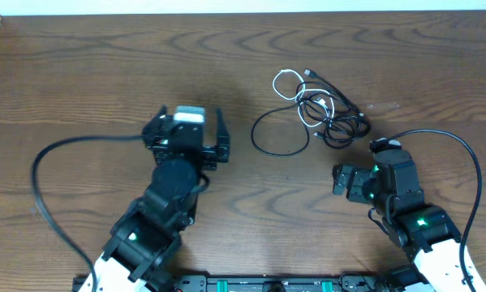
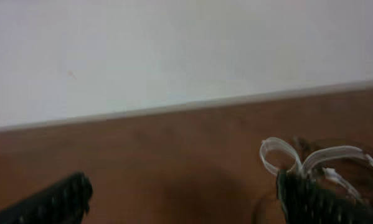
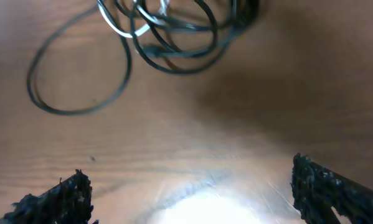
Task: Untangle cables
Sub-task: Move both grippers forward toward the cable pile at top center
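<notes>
While both arms sit short of it, the overhead view shows the cables [image 1: 320, 109] lying on the counter [image 1: 80, 81] as one black-and-white knot with a black loop trailing left. The knot is nearer the right claw [image 1: 360, 162] than the left claw [image 1: 191, 120], and neither touches it. From the left wrist, that claw stands wide open and empty, with white cable showing past its right finger. From the right wrist, the claw there also gapes empty over bare wood, the tangle ahead of it. To my eye nothing is untangled yet; the whole job lies ahead.
</notes>
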You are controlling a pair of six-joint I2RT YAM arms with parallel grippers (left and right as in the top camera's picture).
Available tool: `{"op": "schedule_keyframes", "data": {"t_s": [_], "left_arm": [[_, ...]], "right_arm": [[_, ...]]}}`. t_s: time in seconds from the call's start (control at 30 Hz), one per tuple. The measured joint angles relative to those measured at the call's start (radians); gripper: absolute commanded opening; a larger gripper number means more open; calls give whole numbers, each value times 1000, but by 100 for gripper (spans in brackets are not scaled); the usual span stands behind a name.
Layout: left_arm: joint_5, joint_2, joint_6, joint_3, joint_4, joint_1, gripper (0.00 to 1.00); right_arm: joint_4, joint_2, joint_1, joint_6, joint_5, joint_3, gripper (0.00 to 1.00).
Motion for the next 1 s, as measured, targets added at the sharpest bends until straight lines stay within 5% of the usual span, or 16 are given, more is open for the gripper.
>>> {"op": "schedule_keyframes", "data": {"t_s": [0.23, 0.6, 1.0], "left_arm": [[182, 72, -51, 130, -136, 85, 97], [565, 172, -147, 194, -177, 374, 97], [730, 318, -187, 194, -186, 540, 97]], "right_arm": [[-11, 8, -42, -10, -70, 22, 99], [-160, 179, -119, -108, -145, 288, 99], [21, 235, -119, -125, -187, 340, 99]]}}
